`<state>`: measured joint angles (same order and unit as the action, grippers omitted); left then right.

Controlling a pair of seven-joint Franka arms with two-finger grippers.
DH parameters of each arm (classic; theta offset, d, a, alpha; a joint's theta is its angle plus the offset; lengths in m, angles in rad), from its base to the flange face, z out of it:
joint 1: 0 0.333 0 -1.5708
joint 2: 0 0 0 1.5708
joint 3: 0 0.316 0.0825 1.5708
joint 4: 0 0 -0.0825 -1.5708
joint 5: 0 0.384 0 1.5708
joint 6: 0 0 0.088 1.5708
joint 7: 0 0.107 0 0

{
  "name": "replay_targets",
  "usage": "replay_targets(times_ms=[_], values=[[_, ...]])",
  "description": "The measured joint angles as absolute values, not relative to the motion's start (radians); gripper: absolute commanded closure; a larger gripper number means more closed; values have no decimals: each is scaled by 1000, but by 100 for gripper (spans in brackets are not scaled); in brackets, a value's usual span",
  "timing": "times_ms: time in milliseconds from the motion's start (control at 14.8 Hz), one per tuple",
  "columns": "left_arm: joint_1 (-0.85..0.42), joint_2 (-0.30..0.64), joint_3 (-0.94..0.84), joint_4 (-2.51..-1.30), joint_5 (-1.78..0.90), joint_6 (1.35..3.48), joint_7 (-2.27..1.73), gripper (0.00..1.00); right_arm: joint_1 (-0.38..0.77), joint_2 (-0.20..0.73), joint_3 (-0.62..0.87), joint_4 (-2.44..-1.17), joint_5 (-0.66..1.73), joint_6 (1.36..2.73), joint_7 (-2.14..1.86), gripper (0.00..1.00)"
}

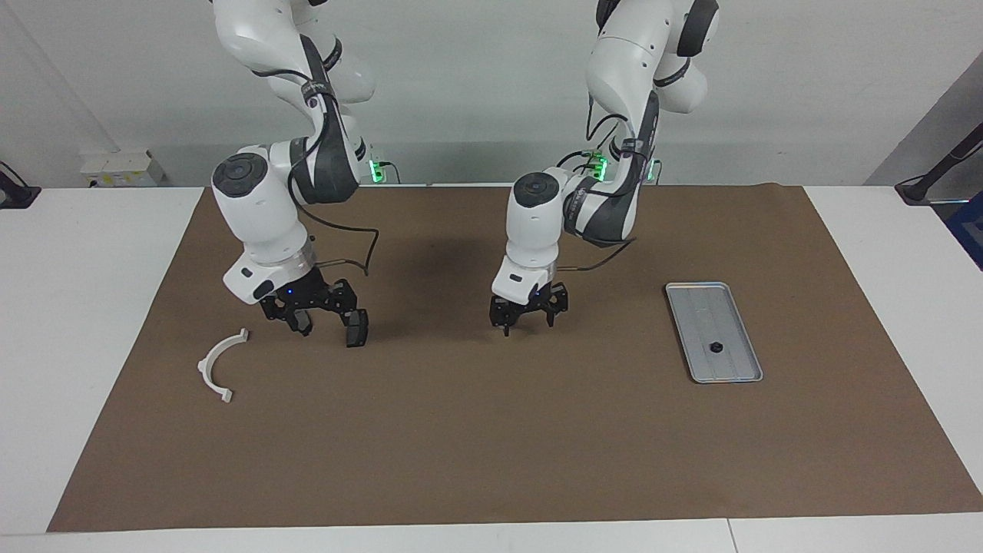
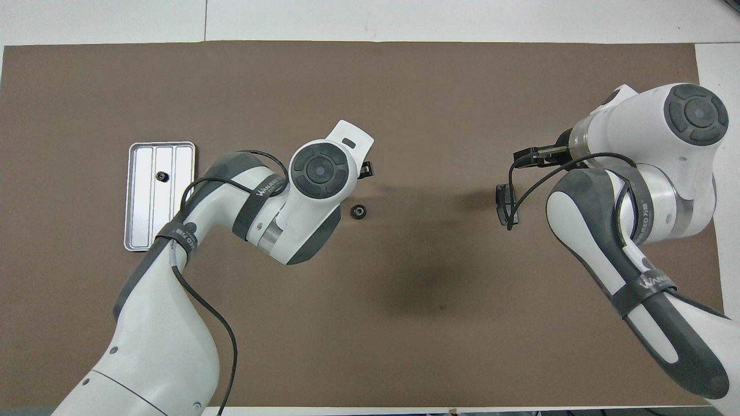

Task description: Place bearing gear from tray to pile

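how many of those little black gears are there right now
2 gears: one in the tray, one on the brown mat mid-table. Others could hide under the arms.

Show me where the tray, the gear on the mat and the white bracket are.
tray (image 1: 737,375): facing view, on its rim.
gear on the mat (image 2: 359,212): overhead view, on its top face.
white bracket (image 1: 210,366): facing view, on the middle of its arc.
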<state>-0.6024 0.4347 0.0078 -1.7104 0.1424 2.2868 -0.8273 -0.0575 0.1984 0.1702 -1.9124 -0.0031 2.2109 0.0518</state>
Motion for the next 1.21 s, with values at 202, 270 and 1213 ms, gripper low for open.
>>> replay_targets(times_ms=[202,270,1213], values=[[-516,407,10,-1685,142,2247,-710,0,-44,198,173,-1912,-3,2211,98,0],[-482,398,9,-1685,142,2233,-666,0,-29,198,174,-1911,-3,2212,126,0],[-42,331,6,-1689,-35,2026,62,1,355,253,177,-1863,-57,2198,745,1]])
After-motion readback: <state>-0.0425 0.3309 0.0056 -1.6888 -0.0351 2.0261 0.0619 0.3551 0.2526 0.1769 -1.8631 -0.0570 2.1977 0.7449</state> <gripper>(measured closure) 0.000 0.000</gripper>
